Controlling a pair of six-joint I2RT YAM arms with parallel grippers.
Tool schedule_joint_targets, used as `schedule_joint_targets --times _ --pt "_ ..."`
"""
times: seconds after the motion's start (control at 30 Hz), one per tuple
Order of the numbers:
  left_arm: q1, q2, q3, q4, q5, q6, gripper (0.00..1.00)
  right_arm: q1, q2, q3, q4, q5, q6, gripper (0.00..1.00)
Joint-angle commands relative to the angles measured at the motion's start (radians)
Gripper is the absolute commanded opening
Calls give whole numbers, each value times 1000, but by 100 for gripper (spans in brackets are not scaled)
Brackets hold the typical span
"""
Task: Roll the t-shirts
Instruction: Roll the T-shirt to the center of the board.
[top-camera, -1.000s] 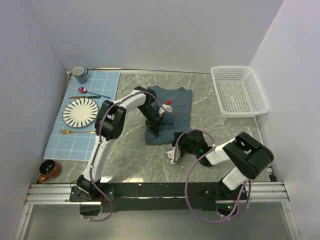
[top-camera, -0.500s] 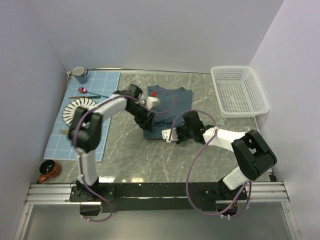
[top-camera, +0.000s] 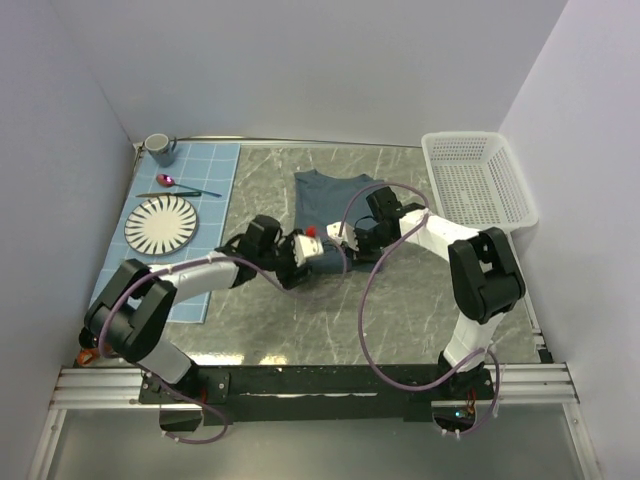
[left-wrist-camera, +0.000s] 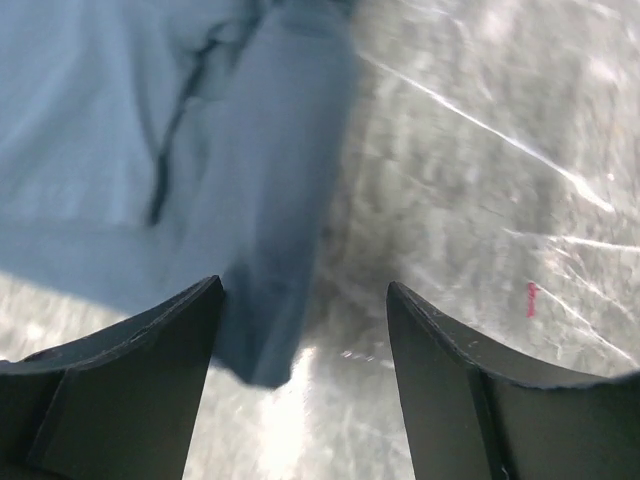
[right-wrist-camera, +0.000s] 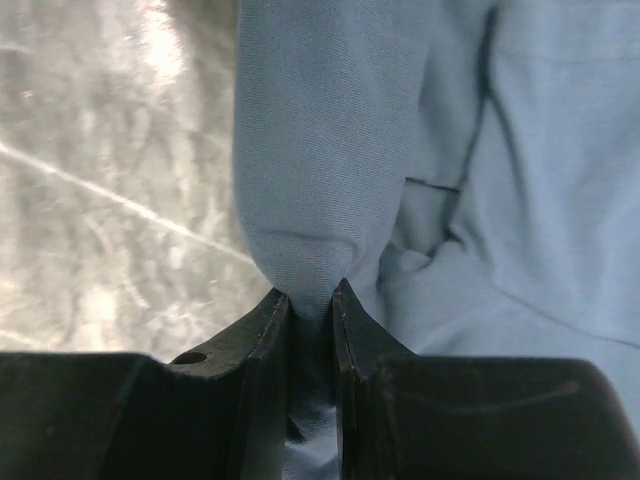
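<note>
The slate-blue t-shirt (top-camera: 335, 195) lies partly folded on the marble table, its near edge bunched between the two grippers. My right gripper (top-camera: 347, 238) is at the shirt's near edge, shut on a pinched fold of the t-shirt (right-wrist-camera: 315, 150) that bulges out of my right gripper (right-wrist-camera: 312, 295). My left gripper (top-camera: 306, 254) sits low just left of it, at the shirt's near left corner. In the left wrist view my left gripper (left-wrist-camera: 305, 300) stands open over bare marble, with the t-shirt's rolled edge (left-wrist-camera: 280, 190) reaching between the fingertips but not held.
A white basket (top-camera: 476, 182) stands at the back right. On the left lies a light blue gridded placemat (top-camera: 205, 180) with a striped plate (top-camera: 161, 224), a spoon (top-camera: 176, 184) and a grey mug (top-camera: 158, 148). A brown mug (top-camera: 92, 347) sits at the near left.
My left gripper opened, let go of the shirt and rose a little at its near left corner. My right gripper closed on the shirt's edge.
</note>
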Motion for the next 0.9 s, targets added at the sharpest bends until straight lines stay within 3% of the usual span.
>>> schedule_joint_targets --times 0.0,0.23,0.33,0.37,0.43,0.47,0.57,0.73,0.87 --pt "-43 6 -16 187 -40 118 74 -13 21 48 -98 -22 -5 7" --pt "-84 114 31 208 -80 143 69 -11 12 31 -92 -23 -21 8" --pt "-86 163 92 141 -72 163 56 -14 13 34 -95 -25 -18 8" --pt "-86 171 102 95 -70 177 44 -17 15 40 -102 -28 -19 8" --pt "-84 176 129 61 -67 175 33 -23 21 49 -118 -34 -25 8" --pt "-81 176 140 21 -67 163 22 -31 22 62 -133 -34 -27 8" --pt "-52 167 195 -74 -61 104 12 -54 30 97 -176 -41 -22 8" --pt "12 193 330 -298 77 56 9 -80 50 190 -303 -71 -21 9" --pt "51 294 557 -577 215 36 9 -86 102 283 -504 -158 15 9"
